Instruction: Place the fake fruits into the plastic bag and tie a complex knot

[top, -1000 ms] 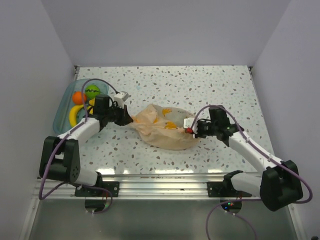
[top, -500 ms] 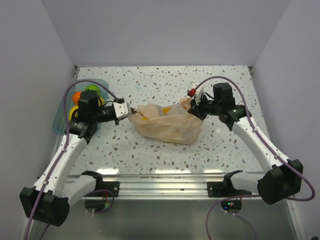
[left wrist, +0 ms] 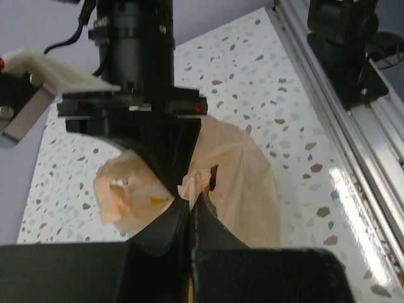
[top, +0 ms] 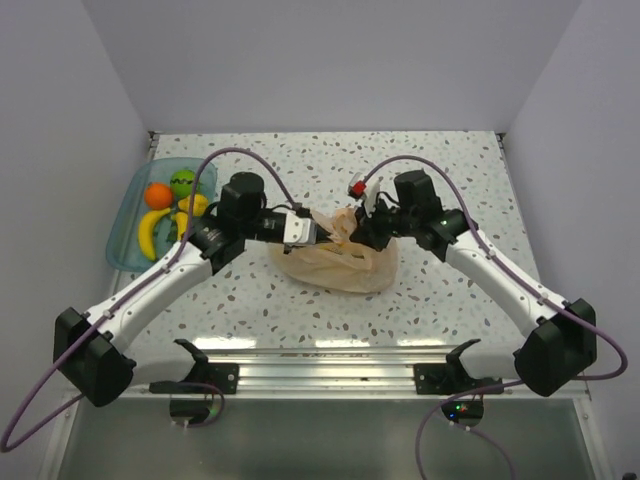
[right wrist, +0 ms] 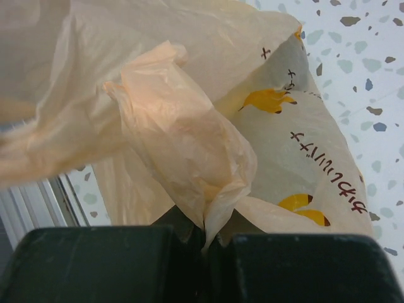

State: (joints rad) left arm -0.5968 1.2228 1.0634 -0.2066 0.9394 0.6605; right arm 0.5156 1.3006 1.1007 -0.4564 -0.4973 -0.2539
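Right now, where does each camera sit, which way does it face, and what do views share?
Top external: fixed above and behind the robot, looking down on the table; left arm, right arm, plastic bag, fake fruits in the blue tray.
Left wrist: on the left arm, facing along its left pincer, shut on bag film, toward the right pincer.
Right wrist: on the right arm, facing past its pincer, shut on a bag handle.
Shared: every view shows the bag; top and left wrist both show the right pincer.
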